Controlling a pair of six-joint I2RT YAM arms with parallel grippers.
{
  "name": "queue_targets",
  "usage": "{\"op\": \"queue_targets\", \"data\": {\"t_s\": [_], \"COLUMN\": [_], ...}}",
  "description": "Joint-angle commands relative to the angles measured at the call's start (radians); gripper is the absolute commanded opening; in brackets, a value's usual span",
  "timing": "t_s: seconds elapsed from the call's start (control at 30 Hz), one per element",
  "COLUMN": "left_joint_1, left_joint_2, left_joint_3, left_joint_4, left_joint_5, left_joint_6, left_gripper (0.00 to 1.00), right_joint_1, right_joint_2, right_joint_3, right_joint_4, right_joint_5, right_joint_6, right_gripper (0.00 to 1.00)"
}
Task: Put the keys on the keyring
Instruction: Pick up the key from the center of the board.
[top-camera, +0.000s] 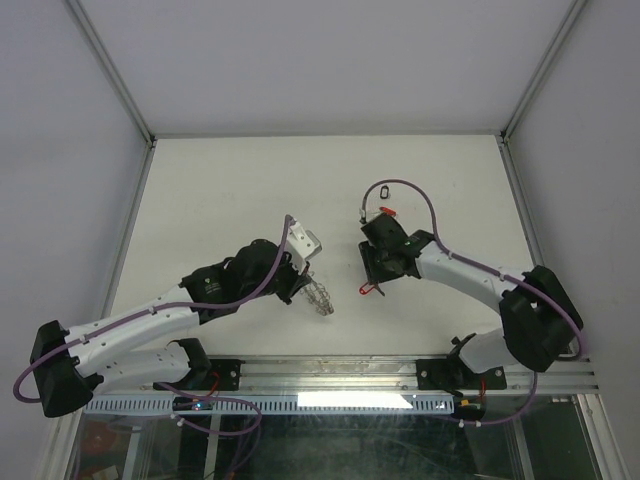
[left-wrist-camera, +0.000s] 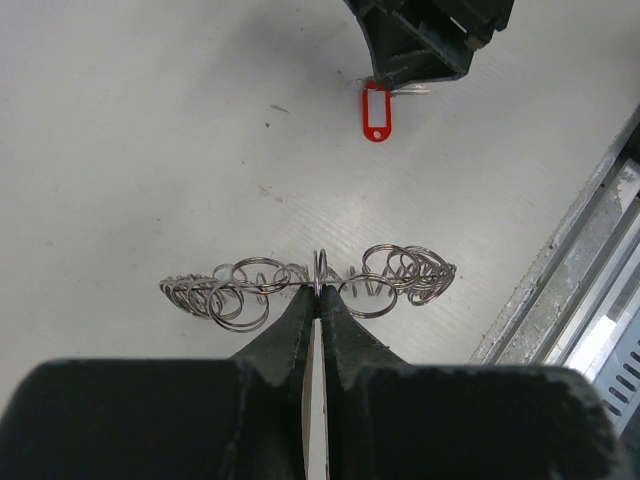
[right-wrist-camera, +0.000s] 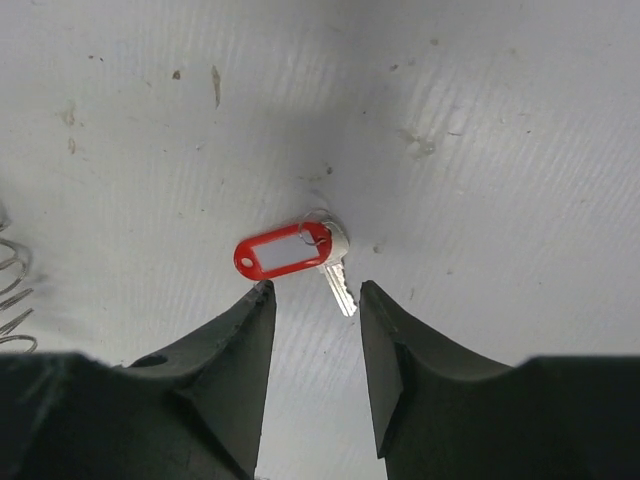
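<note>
The left gripper (left-wrist-camera: 320, 300) has its fingers pressed together on the rim of the keyring (left-wrist-camera: 308, 280). The wrist view shows the ring edge-on, its wire loops fanning out to both sides. The left arm runs from its base at the near left, elbow bent, towards the middle of the table (top-camera: 220, 190).

The right gripper (right-wrist-camera: 315, 292) is spread and holds nothing. One red key (right-wrist-camera: 288, 250) lies on the table just ahead of its tips, the blade pointing back into the gap. The right arm folds at the near right and reaches inward, so the two grippers face each other, near but apart.

One keyring shows. Three keys show from above: the red key at the right gripper, a second red key (top-camera: 388, 211) farther back, and a black key (top-camera: 380, 190) just beyond it.
</note>
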Motion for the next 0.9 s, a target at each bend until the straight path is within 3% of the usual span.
{"op": "queue_targets", "data": {"t_s": [0.0, 0.47, 0.87], "left_joint_1": [0.011, 0.011, 0.012], "left_joint_2": [-0.007, -0.093, -0.07], "left_joint_3": [0.069, 0.011, 0.016], "left_joint_4": [-0.003, 0.013, 0.012], "left_joint_5": [-0.031, -0.03, -0.006], "left_joint_6": [0.019, 0.044, 0.063], "left_gripper": [0.0, 0.0, 0.0], "right_joint_1": [0.061, 0.163, 0.173], "right_joint_2": [0.073, 0.309, 0.353], "right_joint_3": [0.103, 0.268, 0.286], "right_joint_4": [-0.031, -0.135, -0.167], "right_joint_5": [0.103, 0.302, 0.331], "right_joint_6": [0.023, 0.065, 0.094], "right_gripper": [0.41, 0.33, 0.29]}}
